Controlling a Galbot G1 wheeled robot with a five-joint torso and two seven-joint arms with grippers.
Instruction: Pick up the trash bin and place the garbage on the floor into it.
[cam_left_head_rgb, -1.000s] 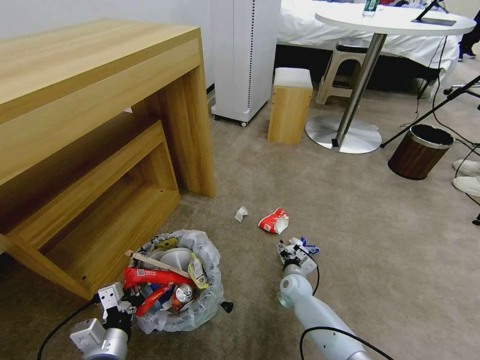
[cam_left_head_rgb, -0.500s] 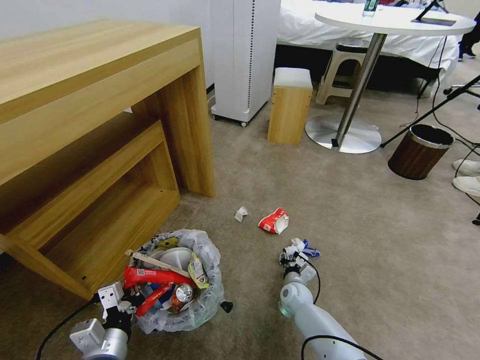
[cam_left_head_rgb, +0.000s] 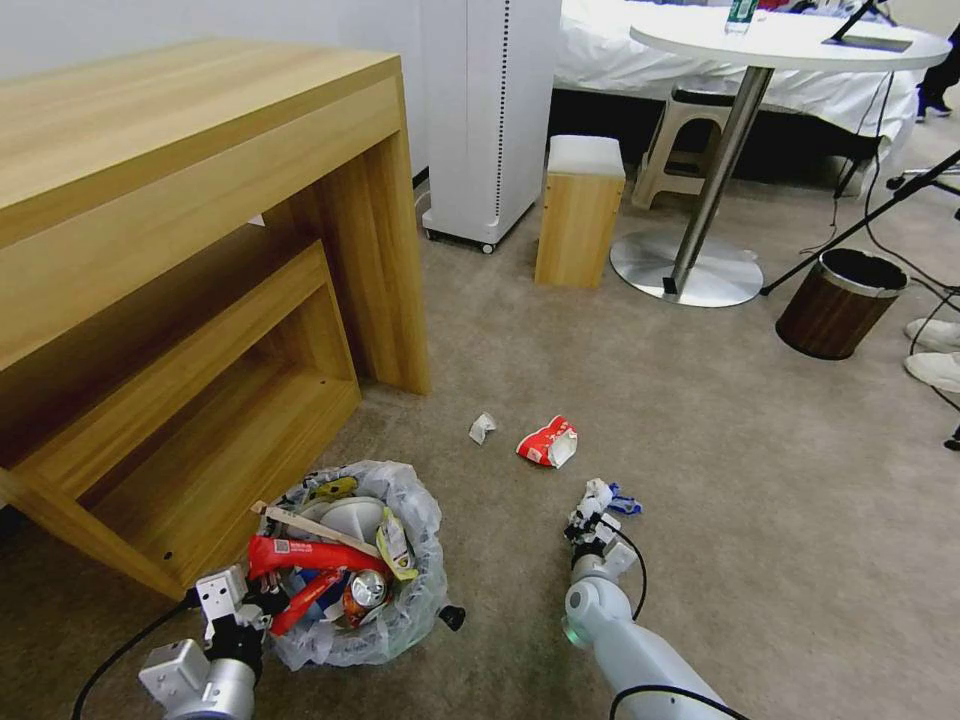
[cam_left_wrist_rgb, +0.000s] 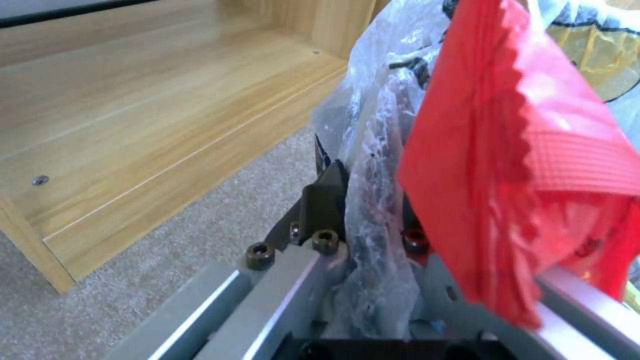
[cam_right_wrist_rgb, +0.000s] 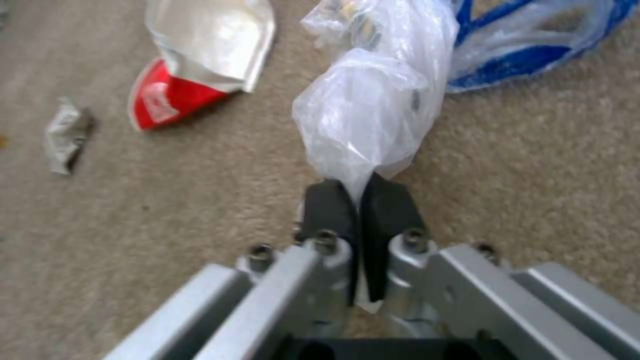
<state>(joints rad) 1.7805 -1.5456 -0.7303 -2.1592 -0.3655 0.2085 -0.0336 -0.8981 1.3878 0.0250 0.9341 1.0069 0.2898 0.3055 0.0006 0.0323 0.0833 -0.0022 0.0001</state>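
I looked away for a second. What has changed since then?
The right gripper, shut on a clear plastic wrapper, has drawn back toward the robot. The left gripper stays clamped on the trash bin rim; the red wrapper and paper scrap lie unmoved.

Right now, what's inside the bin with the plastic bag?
The bin is piled high: a long red wrapper, a crushed can, a wooden stick, something white and a yellow packet. Whatever lies under the pile is hidden.

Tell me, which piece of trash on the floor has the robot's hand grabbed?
The clear plastic bag, pinched in the right gripper. The red wrapper and the crumpled paper lie apart on the carpet, untouched.
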